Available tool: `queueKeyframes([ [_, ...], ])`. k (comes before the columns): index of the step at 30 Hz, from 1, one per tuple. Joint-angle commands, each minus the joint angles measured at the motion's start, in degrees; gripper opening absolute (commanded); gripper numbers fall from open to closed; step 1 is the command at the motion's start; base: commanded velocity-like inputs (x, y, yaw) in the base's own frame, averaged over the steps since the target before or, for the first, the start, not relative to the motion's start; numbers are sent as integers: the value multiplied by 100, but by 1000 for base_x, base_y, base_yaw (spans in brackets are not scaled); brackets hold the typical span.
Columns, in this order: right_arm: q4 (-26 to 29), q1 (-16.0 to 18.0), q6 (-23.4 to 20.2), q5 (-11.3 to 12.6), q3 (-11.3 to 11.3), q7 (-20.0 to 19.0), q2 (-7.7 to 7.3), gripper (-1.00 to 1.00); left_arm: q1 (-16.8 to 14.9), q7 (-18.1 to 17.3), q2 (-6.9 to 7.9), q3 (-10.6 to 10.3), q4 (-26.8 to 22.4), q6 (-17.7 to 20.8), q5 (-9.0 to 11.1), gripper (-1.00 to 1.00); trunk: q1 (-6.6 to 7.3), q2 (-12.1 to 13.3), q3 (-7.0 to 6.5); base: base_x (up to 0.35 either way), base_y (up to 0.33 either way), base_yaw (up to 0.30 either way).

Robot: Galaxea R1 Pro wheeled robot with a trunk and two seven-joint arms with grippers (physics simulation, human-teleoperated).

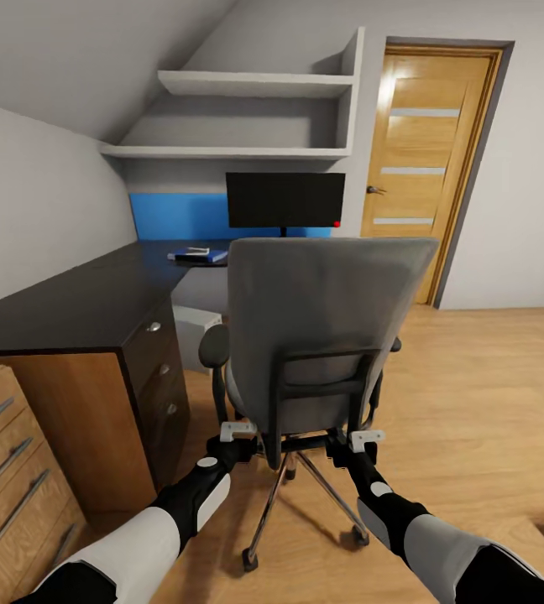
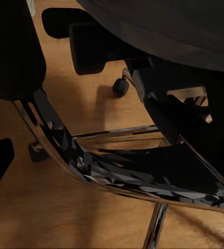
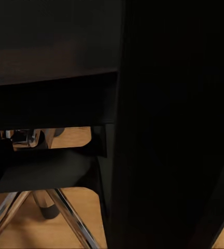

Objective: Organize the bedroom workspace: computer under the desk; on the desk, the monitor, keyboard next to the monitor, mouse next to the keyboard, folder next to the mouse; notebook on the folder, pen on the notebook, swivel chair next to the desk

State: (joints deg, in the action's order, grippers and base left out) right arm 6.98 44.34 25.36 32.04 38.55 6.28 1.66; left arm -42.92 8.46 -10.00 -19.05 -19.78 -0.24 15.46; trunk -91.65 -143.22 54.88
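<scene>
**Both grippers at the chair's underside**

The swivel chair [image 1: 322,335] stands back-on at centre. The left gripper [image 1: 238,431] at 7 o'clock and right gripper [image 1: 366,437] at 5 o'clock reach its seat frame; jaw state cannot be told. At 12 o'clock, the monitor [image 1: 285,200] stands on the desk [image 1: 79,302].

Left arm [image 1: 150,528]: white shell on the upper segment, glossy black forearm with a white panel along its side.
Right arm [image 1: 427,528]: pale grey-white shell on the upper segment, black forearm carrying a grey-white side panel.
Wrists: black housings, each bearing a small round white cap.
Left gripper [image 1: 238,430]: small light grey block at the tip, with a dark slot on its face.
Right gripper [image 1: 366,437]: matching light grey block, same dark slot.
Nearest segments: black, rounded, at the lower corners of the head view.
</scene>
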Motion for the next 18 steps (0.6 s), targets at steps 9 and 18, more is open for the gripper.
queueKeyframes([
  [9,-4,5,12,4,65,40,1,100,-6,41,0,-23,2,-1,45,100,-2,-2,5,320,0,0],
  [18,-4,5,13,4,65,40,1,100,-6,40,0,-25,5,6,45,100,-2,-2,5,320,0,0],
])
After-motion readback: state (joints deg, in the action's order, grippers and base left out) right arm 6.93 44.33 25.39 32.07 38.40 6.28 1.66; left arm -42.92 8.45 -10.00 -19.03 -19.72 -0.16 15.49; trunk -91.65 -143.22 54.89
